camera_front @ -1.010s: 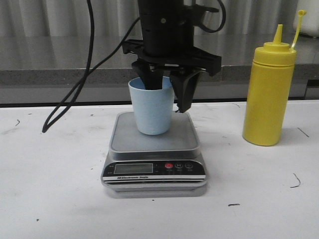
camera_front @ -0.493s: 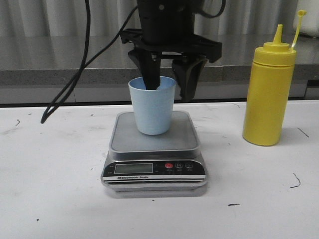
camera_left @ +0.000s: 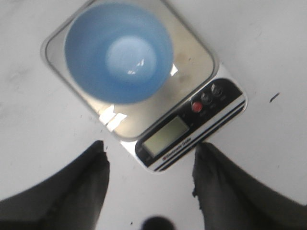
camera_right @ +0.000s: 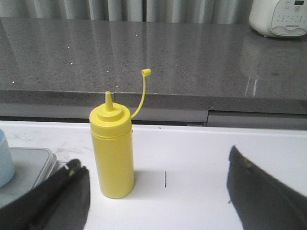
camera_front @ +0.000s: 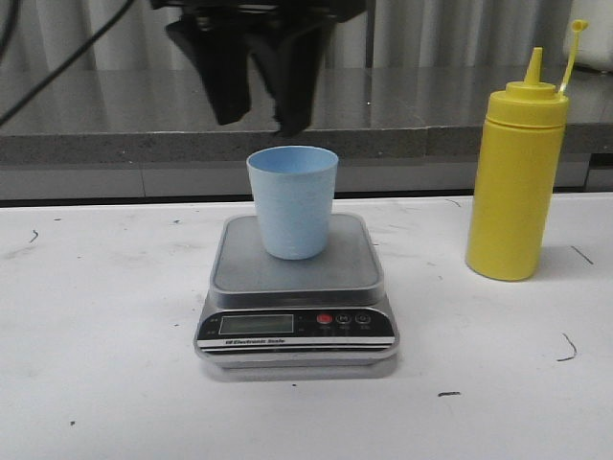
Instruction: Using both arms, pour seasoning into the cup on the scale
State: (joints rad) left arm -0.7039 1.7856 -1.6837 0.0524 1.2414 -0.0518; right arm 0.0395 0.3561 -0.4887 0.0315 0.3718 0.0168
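The pale blue cup (camera_front: pixel 292 199) stands upright on the silver-grey scale (camera_front: pixel 297 287) at the table's middle. My left gripper (camera_front: pixel 257 120) hangs open and empty above the cup, clear of its rim. From above in the left wrist view, the empty cup (camera_left: pixel 118 52) sits on the scale (camera_left: pixel 192 52), and my open gripper (camera_left: pixel 149 153) shows below them. The yellow seasoning bottle (camera_front: pixel 516 177) stands upright at the right, cap off on its tether. In the right wrist view the bottle (camera_right: pixel 113 151) stands ahead of my open, empty right gripper (camera_right: pixel 153 165), nearer its left finger.
A grey stone counter (camera_front: pixel 479 105) runs behind the white table (camera_front: pixel 96 383). A white appliance (camera_right: pixel 280 17) sits on the counter at the far right. A black cable (camera_front: pixel 38 67) hangs at the upper left. The scale's edge (camera_right: pixel 29 165) shows in the right wrist view.
My left gripper, open around the cup's rim a second ago, has risen up and to the left, leaving the cup standing on the scale. The bottle has not moved.
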